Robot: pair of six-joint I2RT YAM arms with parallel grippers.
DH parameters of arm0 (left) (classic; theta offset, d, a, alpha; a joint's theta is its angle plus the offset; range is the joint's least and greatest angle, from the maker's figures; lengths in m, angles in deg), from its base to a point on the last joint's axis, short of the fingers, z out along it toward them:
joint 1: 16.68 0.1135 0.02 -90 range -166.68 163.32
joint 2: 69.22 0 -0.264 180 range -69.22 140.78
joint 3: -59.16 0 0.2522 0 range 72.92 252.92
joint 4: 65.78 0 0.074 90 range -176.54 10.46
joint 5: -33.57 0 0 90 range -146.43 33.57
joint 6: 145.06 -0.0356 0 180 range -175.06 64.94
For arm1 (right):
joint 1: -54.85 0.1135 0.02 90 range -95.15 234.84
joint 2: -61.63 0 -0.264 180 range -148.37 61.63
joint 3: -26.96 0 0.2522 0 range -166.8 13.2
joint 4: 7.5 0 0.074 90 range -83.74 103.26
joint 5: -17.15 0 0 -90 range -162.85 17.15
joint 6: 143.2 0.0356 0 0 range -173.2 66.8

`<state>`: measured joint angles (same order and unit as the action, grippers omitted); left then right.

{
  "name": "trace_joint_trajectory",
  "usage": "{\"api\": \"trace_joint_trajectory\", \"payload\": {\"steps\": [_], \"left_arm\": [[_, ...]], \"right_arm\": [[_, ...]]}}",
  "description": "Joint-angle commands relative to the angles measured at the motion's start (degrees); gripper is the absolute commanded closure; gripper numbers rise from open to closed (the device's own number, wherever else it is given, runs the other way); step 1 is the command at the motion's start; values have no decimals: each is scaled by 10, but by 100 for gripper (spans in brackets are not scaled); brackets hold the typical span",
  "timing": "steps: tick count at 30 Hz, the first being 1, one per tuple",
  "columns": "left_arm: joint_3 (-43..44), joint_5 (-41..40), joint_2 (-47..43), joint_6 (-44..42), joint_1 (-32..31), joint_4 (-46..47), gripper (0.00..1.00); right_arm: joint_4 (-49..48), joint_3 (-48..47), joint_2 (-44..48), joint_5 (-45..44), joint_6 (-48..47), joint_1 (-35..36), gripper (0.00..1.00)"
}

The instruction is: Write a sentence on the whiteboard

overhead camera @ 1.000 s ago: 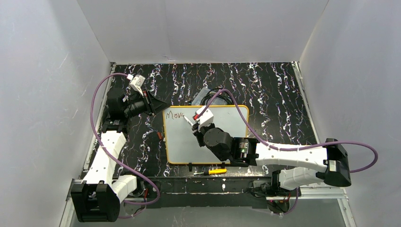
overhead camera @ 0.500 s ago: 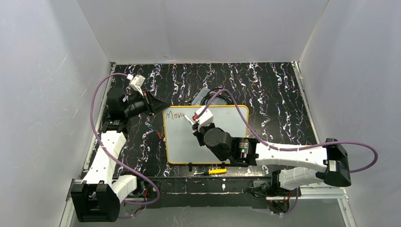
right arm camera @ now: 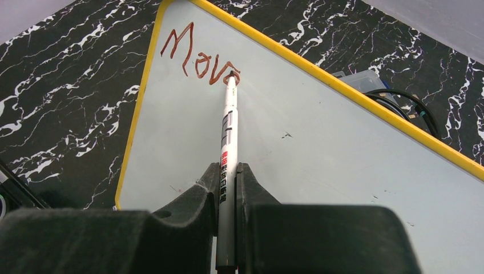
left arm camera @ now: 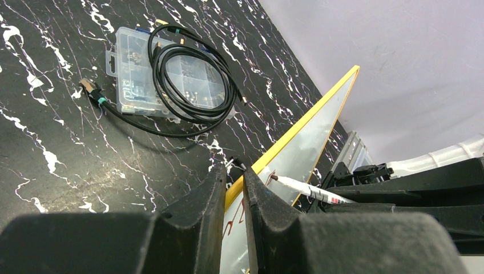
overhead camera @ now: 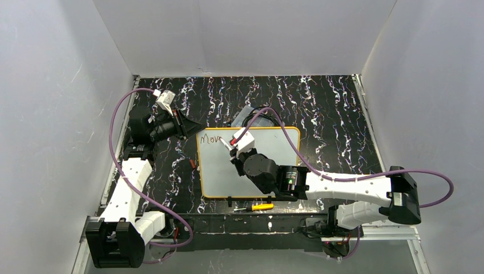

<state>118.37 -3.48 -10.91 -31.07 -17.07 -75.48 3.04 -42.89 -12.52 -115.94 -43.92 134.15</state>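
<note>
Right gripper (right arm camera: pixel 227 174) clenched on a slim white cylindrical marker (right arm camera: pixel 228 125). I see its tip touching the glossy whiteboard (right arm camera: pixel 319 142) at the reddish scrawled word (right arm camera: pixel 197 57), near a rounded corner. My left gripper (left arm camera: pixel 233 185) pinches the board's yellow rim. Black marbled table (overhead camera: pixel 331 108) beneath.

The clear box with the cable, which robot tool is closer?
Right. The right tool, holding the marker over the whiteboard, is just in front of the clear box. The left tool clamps the whiteboard's far-left corner, farther off.
</note>
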Motion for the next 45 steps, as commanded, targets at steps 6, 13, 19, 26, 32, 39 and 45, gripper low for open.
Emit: {"api": "trace_joint_trajectory", "payload": {"steps": [6,13,19,26,32,39,45], "left_arm": [[-1,42,-10,-1,-10,-18,84],[-1,42,-11,0,-10,-18,84],[-1,41,-11,-1,-10,-19,85],[-1,41,-11,-1,-10,-20,85],[-1,41,-12,-2,-10,-20,84],[-1,40,-12,-3,-10,-21,85],[-1,40,-12,-3,-10,-21,85]], "right_arm": [[15,-2,0,-1,25,-3,99],[25,7,5,0,35,-3,99],[31,11,7,1,41,-2,99],[43,15,14,-3,46,-1,99],[51,17,20,-7,49,1,99],[65,18,37,-34,52,1,99],[65,19,43,-37,43,1,99]]}}
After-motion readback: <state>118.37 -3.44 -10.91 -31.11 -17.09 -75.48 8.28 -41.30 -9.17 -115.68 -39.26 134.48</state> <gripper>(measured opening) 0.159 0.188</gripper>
